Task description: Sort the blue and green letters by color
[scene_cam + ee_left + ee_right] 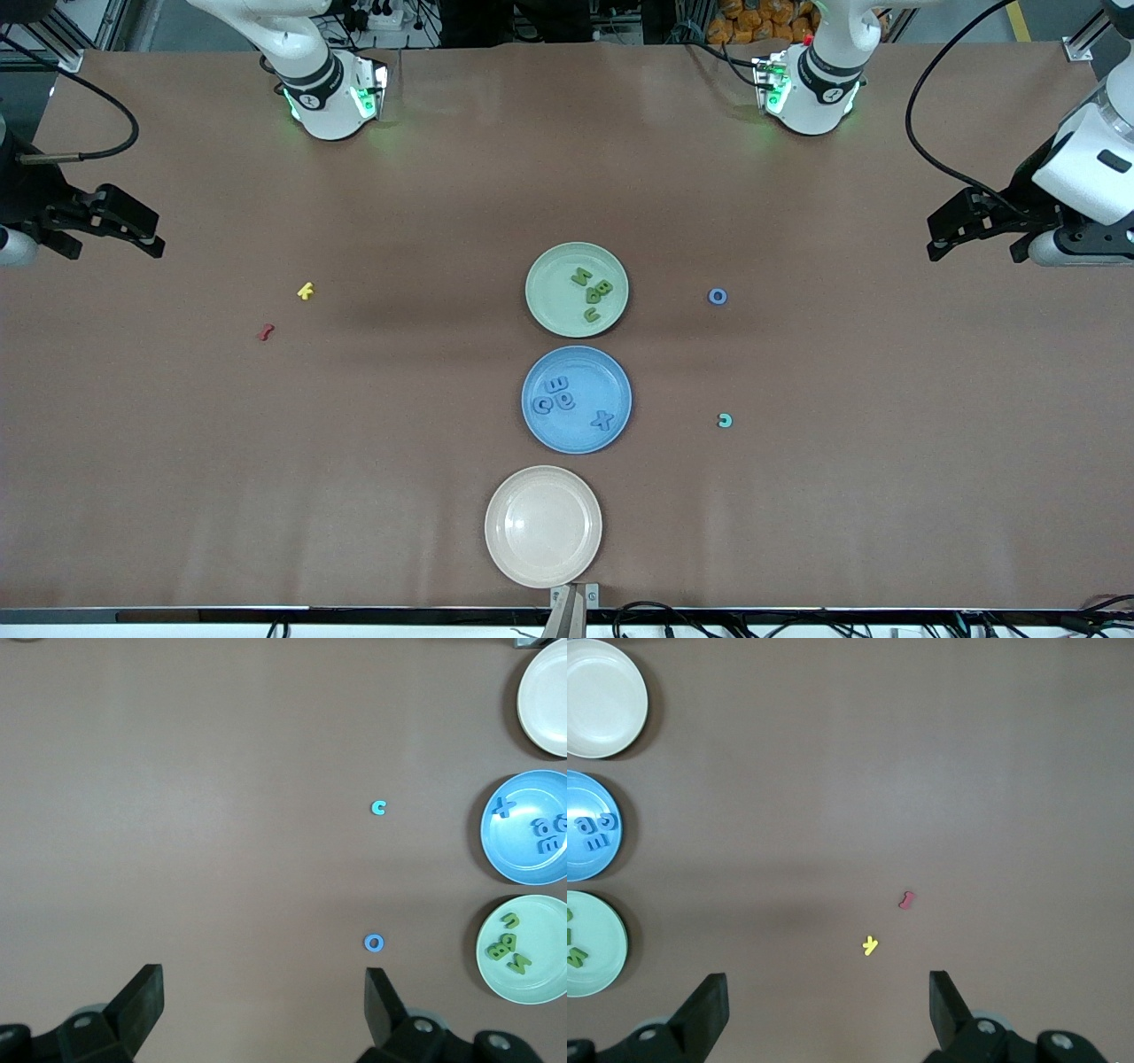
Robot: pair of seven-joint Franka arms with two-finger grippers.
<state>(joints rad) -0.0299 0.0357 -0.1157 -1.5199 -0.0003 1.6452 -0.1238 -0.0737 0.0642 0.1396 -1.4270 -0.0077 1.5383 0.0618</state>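
Observation:
Four green letters lie in the green plate. Several blue letters lie in the blue plate, nearer the front camera. A blue O and a teal C lie loose on the table toward the left arm's end; both also show in the left wrist view, the O and the C. My left gripper is open and empty, up over that end of the table. My right gripper is open and empty over the right arm's end.
An empty cream plate sits nearest the front camera, in line with the other two plates. A yellow k and a dark red squiggly letter lie toward the right arm's end. Brown tabletop surrounds everything.

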